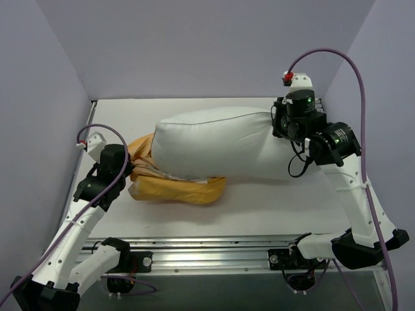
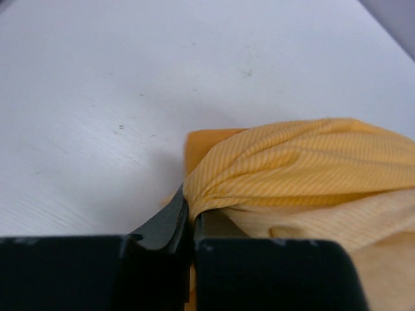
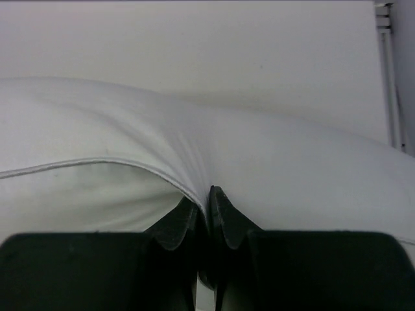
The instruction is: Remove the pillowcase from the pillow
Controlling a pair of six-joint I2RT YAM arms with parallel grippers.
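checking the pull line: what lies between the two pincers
Top view: the bunched pillowcase, then the white pillow, stretch from left pincer to right pincer.

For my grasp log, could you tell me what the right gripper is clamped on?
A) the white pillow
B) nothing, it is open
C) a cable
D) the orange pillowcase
A: the right wrist view shows the right gripper pinching a fold of the white pillow; the left gripper holds the orange pillowcase.
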